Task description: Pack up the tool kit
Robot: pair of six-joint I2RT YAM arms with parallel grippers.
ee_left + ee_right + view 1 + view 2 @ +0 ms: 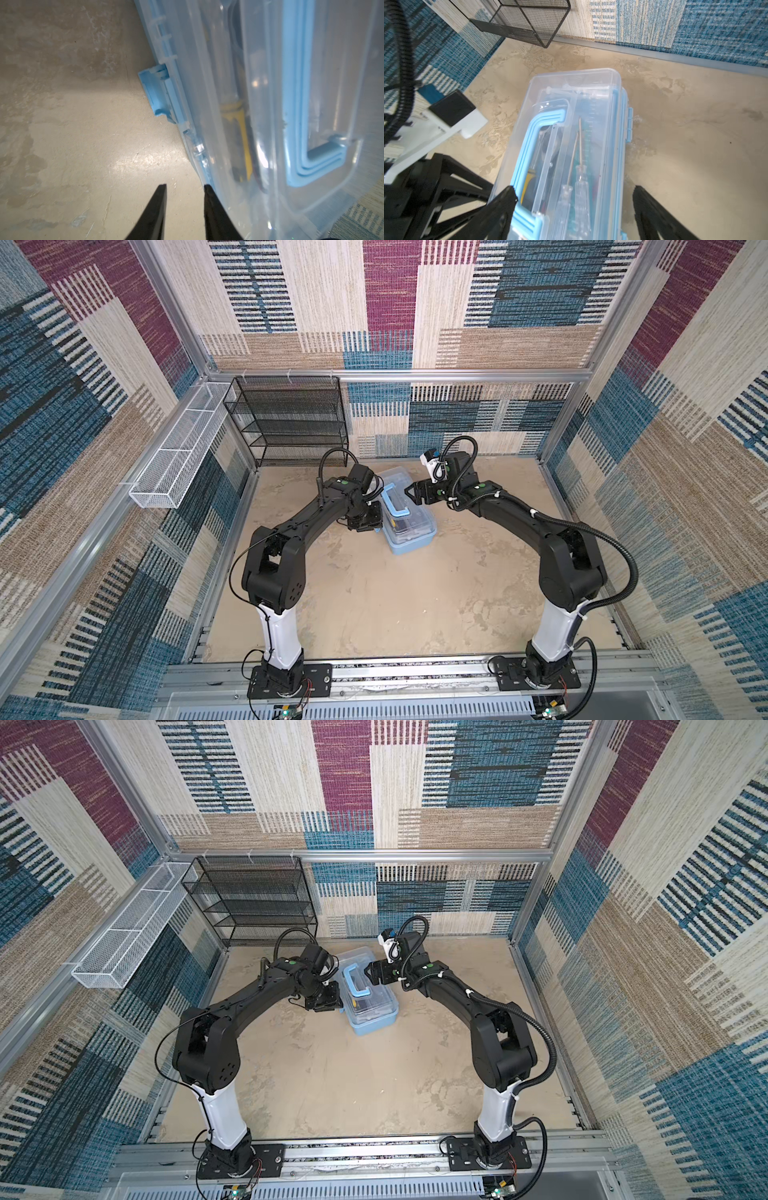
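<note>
Tool kit: the tool kit [409, 526] stands on the table [374, 605], clear lid down, screwdrivers [577, 172] inside.
Handling: probably light, stiff and slick. The best hold looks to be the blue handle [395, 499].
Left gripper: the left gripper [185, 186] is empty, jaws narrowly apart, just beside the kit's side latch [155, 93].
Right gripper: the right gripper [574, 188] is empty, jaws wide apart above the kit.
Around: the black rack [291, 423] and white basket [178, 452] are well beyond the kit, so they should not obstruct.
</note>
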